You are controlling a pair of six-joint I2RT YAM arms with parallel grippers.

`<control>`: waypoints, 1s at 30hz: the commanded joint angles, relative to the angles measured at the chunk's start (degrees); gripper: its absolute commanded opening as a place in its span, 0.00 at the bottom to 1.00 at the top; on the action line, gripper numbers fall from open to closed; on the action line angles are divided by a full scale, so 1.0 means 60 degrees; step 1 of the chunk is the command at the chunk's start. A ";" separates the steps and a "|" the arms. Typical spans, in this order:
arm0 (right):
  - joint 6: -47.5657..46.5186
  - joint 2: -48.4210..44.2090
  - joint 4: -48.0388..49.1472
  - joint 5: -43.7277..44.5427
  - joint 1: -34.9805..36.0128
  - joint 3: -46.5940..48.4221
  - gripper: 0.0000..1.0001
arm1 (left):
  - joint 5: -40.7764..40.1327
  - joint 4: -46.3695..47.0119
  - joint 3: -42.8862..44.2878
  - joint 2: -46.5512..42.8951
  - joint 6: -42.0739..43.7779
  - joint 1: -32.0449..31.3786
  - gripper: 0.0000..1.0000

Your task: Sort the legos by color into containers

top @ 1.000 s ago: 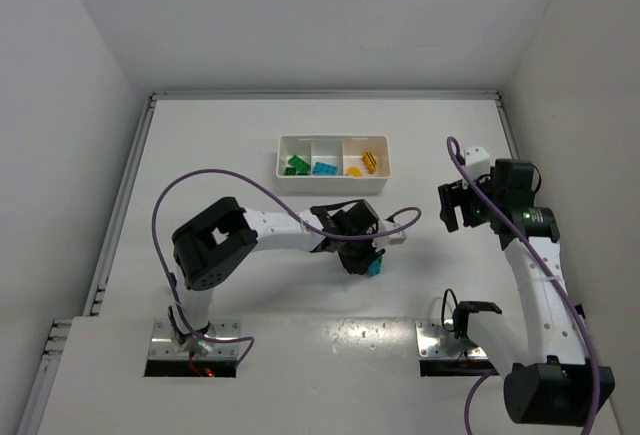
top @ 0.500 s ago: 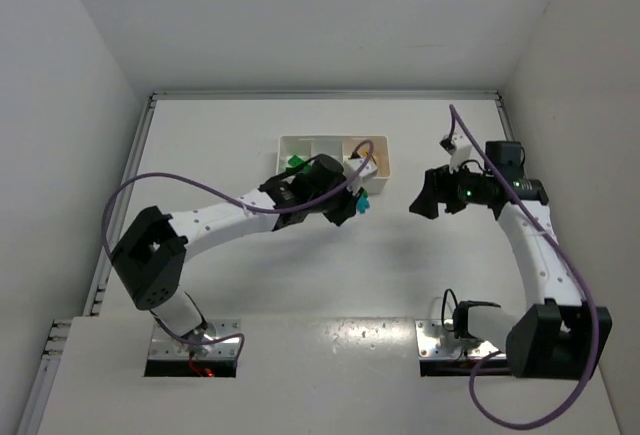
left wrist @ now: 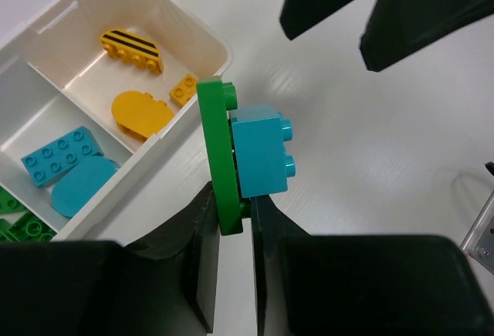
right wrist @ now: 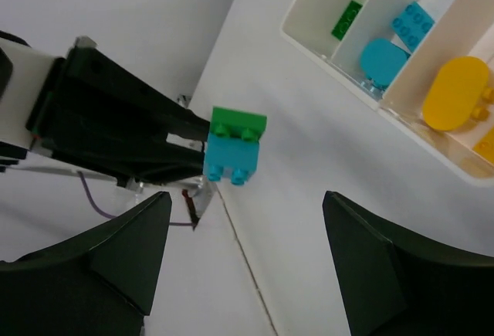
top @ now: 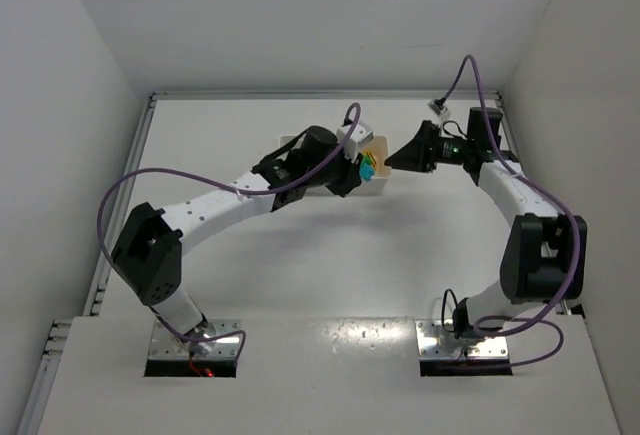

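Note:
A clump of two legos, a green plate with a cyan brick stuck on it, is held above the table just off the tray's yellow end. My left gripper is shut on the green plate's lower edge. In the top view the clump hangs at the right end of the white tray. My right gripper faces it from the right, open. In the right wrist view the clump floats ahead of the right gripper, apart from both wide-spread fingers.
The tray's containers hold yellow pieces at the right, cyan ones in the middle and green ones at the left. My left arm lies across the tray's front. White walls enclose the table.
My left arm has swung from mid-table up to the tray's right end, carrying the clump. My right arm has swung up and left until its gripper faces the clump.

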 commanded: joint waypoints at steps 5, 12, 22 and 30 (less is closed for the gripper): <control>0.1615 0.0712 0.1973 -0.0680 0.0679 0.1019 0.79 | 0.0425 0.0250 0.0474 0.0106 -0.0169 0.0116 0.00; 0.1410 0.1005 0.1665 -0.0504 0.1061 0.1020 0.79 | 0.0425 0.0338 0.0562 0.0282 -0.0081 0.0116 0.00; 0.0326 0.1181 0.0331 -0.0328 0.1149 0.1211 0.74 | 0.0220 0.0425 0.0650 0.0282 0.0006 0.0116 0.00; 0.0150 0.1181 0.0331 -0.0621 0.1237 0.1123 0.43 | 0.0045 0.0528 0.0738 0.0457 0.0095 0.0116 0.00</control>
